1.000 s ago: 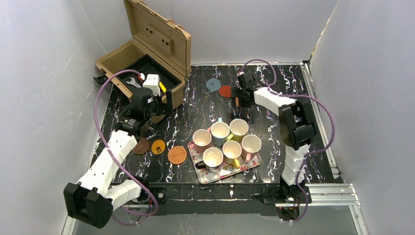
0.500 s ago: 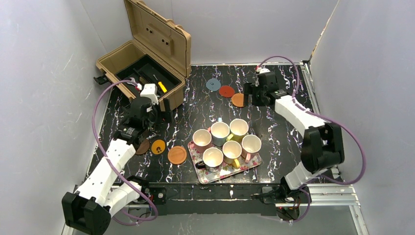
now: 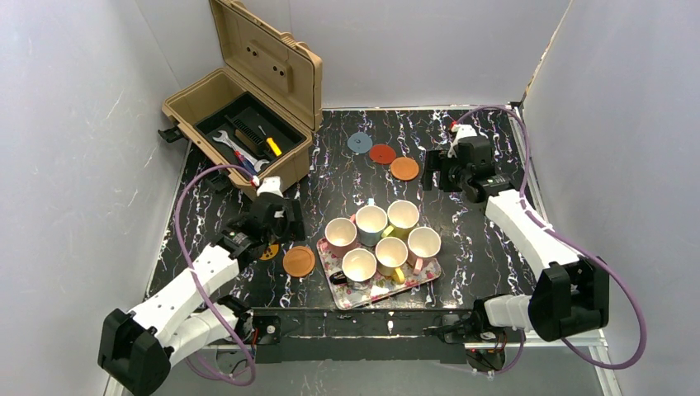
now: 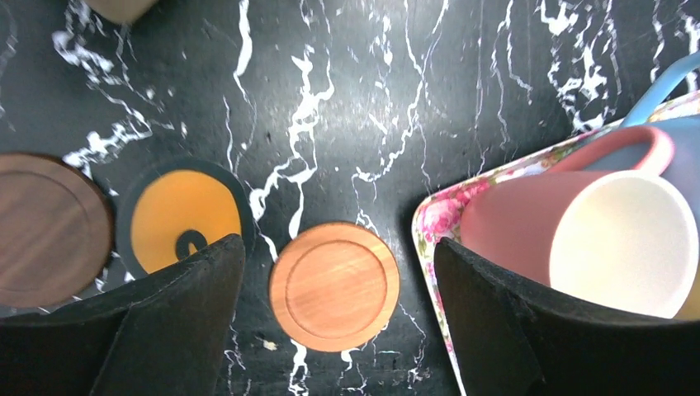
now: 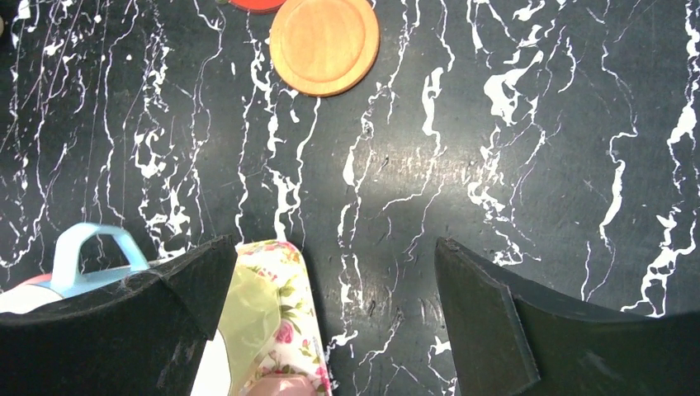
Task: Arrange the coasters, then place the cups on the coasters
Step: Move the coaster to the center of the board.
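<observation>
Six cups stand packed on the floral tray [image 3: 423, 284]; the pink cup [image 4: 615, 239] is at its left end. By the far edge lie three coasters: blue-grey [image 3: 359, 143], red [image 3: 381, 153] and orange [image 3: 404, 168]. Three more lie left of the tray: dark brown [image 4: 49, 227], yellow-orange [image 4: 183, 216] and orange wooden [image 4: 334, 285]. My left gripper [image 4: 338, 247] hangs open above the wooden coaster, with nothing in it. My right gripper [image 5: 336, 242] is open over bare table just right of the orange coaster [image 5: 324, 43].
An open tan tool case [image 3: 248, 107] with tools stands at the back left. The tray's far corner [image 5: 285, 272] and a blue cup handle [image 5: 82, 247] sit under my right gripper's left finger. Grey walls close in on both sides.
My left gripper has come from beside the tool case toward the tray, over the near coasters, closing slightly. My right gripper pulled back right off the orange coaster, which now lies uncovered.
</observation>
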